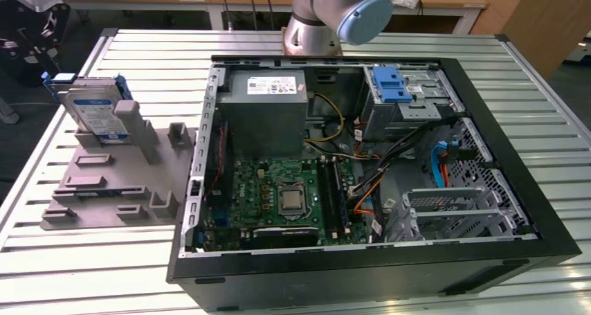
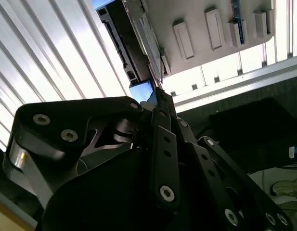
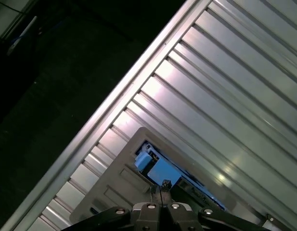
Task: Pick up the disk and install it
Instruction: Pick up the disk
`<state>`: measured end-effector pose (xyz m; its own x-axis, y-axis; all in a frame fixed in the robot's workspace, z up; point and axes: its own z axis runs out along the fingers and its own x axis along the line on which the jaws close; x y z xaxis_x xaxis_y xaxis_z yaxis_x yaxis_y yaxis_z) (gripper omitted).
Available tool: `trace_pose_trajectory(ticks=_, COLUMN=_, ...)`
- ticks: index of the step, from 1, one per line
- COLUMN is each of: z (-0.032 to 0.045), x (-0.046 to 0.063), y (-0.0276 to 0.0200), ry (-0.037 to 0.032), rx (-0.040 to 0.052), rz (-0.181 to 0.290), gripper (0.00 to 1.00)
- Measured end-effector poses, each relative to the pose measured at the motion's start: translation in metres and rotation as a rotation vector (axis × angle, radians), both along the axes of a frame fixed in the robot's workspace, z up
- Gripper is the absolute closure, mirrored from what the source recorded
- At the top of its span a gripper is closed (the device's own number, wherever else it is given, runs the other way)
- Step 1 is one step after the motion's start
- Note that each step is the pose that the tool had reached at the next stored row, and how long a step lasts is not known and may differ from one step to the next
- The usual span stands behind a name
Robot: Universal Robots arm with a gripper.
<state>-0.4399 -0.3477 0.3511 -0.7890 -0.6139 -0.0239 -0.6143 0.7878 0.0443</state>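
On the ribbed metal table (image 1: 83, 259), at the exterior view's left, I see the flat silver-grey metal disk (image 1: 97, 114) with blue side rails. It stands on edge in a grey plastic holder (image 1: 102, 190), long axis near upright, beside the open black computer case (image 1: 369, 263). In both wrist views my tool (image 3: 162, 185) (image 2: 157, 94) sits near the disk's blue corner, clenched on nothing.

metal disk (image 1: 95, 114), matt plastic stand (image 1: 102, 190)
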Motion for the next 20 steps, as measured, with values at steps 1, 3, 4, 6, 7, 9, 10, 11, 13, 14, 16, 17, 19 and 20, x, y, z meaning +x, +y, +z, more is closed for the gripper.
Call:
trace_pose_trajectory(ticks=1, z=0.0, x=0.0, y=0.0, ry=0.0, rx=0.0, rz=0.005, gripper=0.89)
trace_pose_trajectory(ticks=3, z=0.0, x=0.0, y=0.0, ry=0.0, rx=0.0, rz=0.015, gripper=0.89)
trace_pose_trajectory(ticks=4, z=0.0, x=0.0, y=0.0, ry=0.0, rx=0.0, rz=0.021, gripper=0.89)
trace_pose_trajectory(ticks=6, z=0.0, x=0.0, y=0.0, ry=0.0, rx=0.0, rz=0.031, gripper=0.89)
trace_pose_trajectory(ticks=7, z=0.0, x=0.0, y=0.0, ry=0.0, rx=0.0, rz=0.037, gripper=0.89)
trace_pose_trajectory(ticks=9, z=0.0, x=0.0, y=0.0, ry=0.0, rx=0.0, rz=0.049, gripper=0.89)
trace_pose_trajectory(ticks=10, z=0.0, x=0.0, y=0.0, ry=0.0, rx=0.0, rz=0.055, gripper=0.89)
trace_pose_trajectory(ticks=11, z=0.0, x=0.0, y=0.0, ry=-0.0001, rx=0.0, rz=0.062, gripper=0.89)
trace_pose_trajectory(ticks=13, z=0.0, x=0.0, y=0.0, ry=-0.0001, rx=0.0, rz=0.075, gripper=0.89)
trace_pose_trajectory(ticks=14, z=0.0, x=0.0, y=0.0, ry=0.0, rx=0.0, rz=0.082, gripper=0.89)
trace_pose_trajectory(ticks=16, z=0.0, x=0.0, y=0.0, ry=0.0, rx=0.0, rz=0.095, gripper=0.89)
trace_pose_trajectory(ticks=17, z=0.0, x=0.0, y=0.0, ry=-0.0001, rx=0.0, rz=0.102, gripper=0.89)
trace_pose_trajectory(ticks=19, z=0.0, x=0.0, y=0.0, ry=0.0, rx=0.0, rz=0.117, gripper=0.89)
trace_pose_trajectory(ticks=20, z=0.0, x=0.0, y=0.0, ry=-0.0001, rx=0.0, rz=0.126, gripper=0.89)
